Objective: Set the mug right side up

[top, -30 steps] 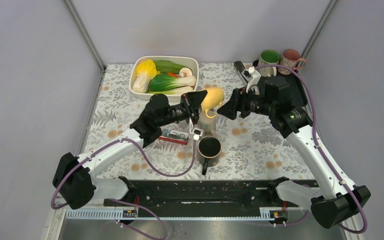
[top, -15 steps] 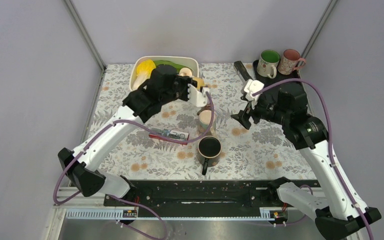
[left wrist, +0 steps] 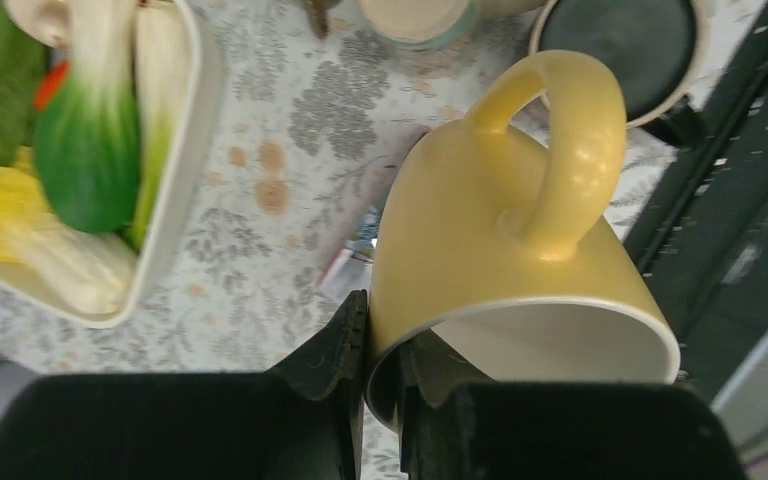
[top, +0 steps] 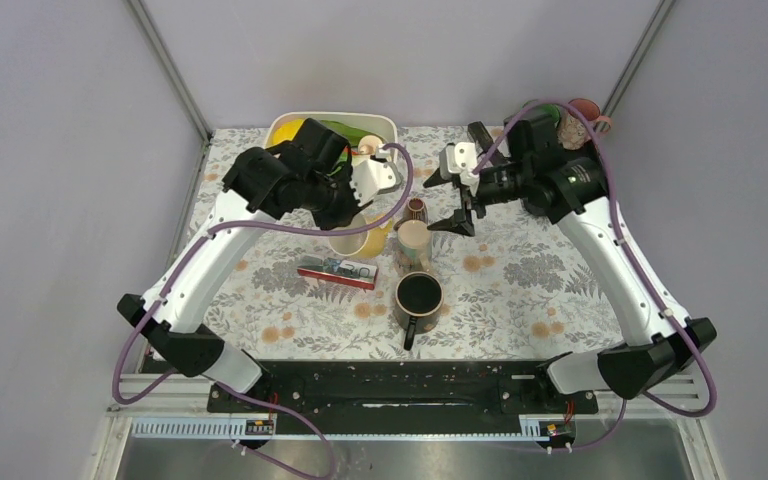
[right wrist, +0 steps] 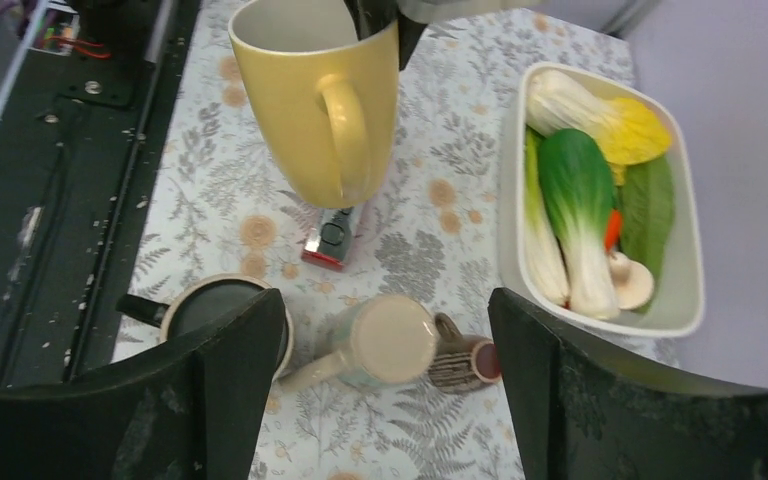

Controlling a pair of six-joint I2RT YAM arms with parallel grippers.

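The left gripper point(left wrist: 380, 345) clamped the rim of the glossy yellow ceramic mug point(left wrist: 500, 250), mouth-up above the middle of the desk; the right gripper point(right wrist: 385, 320) gaped empty.

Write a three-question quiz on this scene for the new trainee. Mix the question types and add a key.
1. True or false: the right gripper is shut on the yellow mug.
2. Which part of the yellow mug does the left gripper pinch? A) handle B) rim C) base
3. Fill in: as the right wrist view shows it, the yellow mug's mouth faces ____.

Key: 1 false, the right gripper is open and apart from the mug; 2 B; 3 up.
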